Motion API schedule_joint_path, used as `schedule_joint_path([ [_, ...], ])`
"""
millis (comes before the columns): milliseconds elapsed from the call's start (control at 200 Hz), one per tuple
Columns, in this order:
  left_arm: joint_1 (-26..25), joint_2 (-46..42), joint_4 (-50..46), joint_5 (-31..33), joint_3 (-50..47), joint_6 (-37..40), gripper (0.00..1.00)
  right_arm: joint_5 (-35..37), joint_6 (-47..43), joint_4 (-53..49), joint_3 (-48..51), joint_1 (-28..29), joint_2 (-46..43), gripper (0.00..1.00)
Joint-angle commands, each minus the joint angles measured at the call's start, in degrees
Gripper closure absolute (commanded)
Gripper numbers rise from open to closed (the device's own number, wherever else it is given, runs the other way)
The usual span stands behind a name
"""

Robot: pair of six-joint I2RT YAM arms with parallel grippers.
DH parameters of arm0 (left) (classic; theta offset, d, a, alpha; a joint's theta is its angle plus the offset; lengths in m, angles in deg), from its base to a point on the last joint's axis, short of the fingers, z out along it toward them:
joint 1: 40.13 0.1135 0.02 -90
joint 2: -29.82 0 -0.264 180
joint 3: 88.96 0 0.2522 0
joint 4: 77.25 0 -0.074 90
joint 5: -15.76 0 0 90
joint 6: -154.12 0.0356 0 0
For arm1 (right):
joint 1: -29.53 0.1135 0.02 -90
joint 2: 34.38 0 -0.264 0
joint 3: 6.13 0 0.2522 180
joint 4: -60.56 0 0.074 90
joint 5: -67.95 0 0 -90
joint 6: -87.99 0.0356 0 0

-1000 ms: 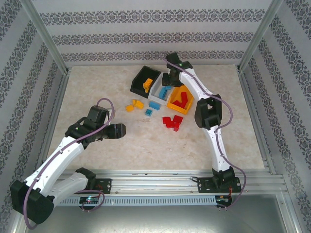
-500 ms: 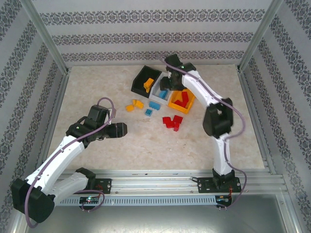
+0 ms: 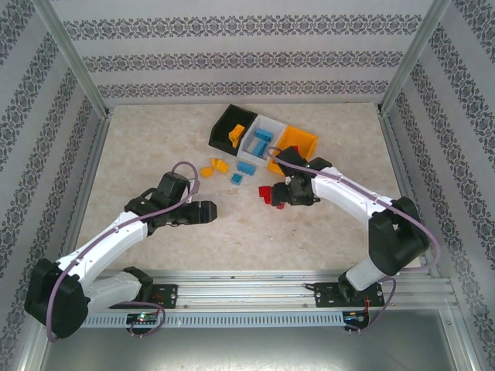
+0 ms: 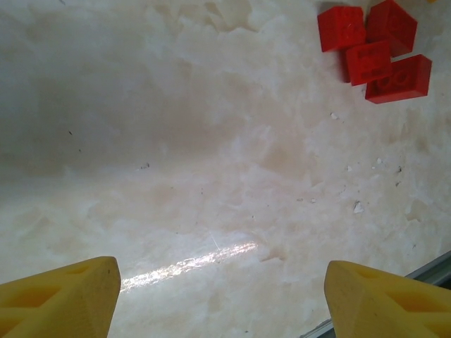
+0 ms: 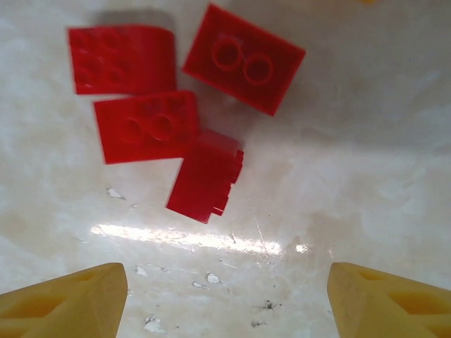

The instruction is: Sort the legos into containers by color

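Hovering with my right pincer [image 5: 225, 310] spread wide and empty, I see four red legos [image 5: 144, 127] clustered on the table [image 5: 352, 176] just ahead of its fingertips. My left pincer [image 4: 222, 306] is also released, over bare tabletop, with the red legos far ahead to its right. Beyond my right pincer, the black bin [image 3: 226, 122], white bin [image 3: 271, 124] and orange-yellow bin [image 3: 302, 141] stand joined in a row.

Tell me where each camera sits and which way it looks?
Top external: above and behind, looking down on beige marbled table, white left arm, right arm, three joined plastic bins.
Left wrist: on the left arm, facing down at table; left yellow fingers at bottom.
Right wrist: close above four small red plastic bricks; right yellow fingers at bottom.
Both wrist views share those bricks.
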Motion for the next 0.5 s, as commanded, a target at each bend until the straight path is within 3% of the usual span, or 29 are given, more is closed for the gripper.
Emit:
schedule_joint_path([
  [0,-0.8,-1.1,3.4,-0.6,-0.7,-2.4,0.23,-1.4,4.2,5.9,1.3,0.7,1.7,0.24],
  [275,-0.8,-3.9,-0.9,1.7,0.0,-1.3,0.22,-2.1,6.0,9.6,0.1,0.3,8.4,0.28],
  [495,-0.8,-5.2,-2.3,2.9,0.0,-0.9,0.21,-1.7,6.3,10.0,0.2,0.1,9.8,0.46],
])
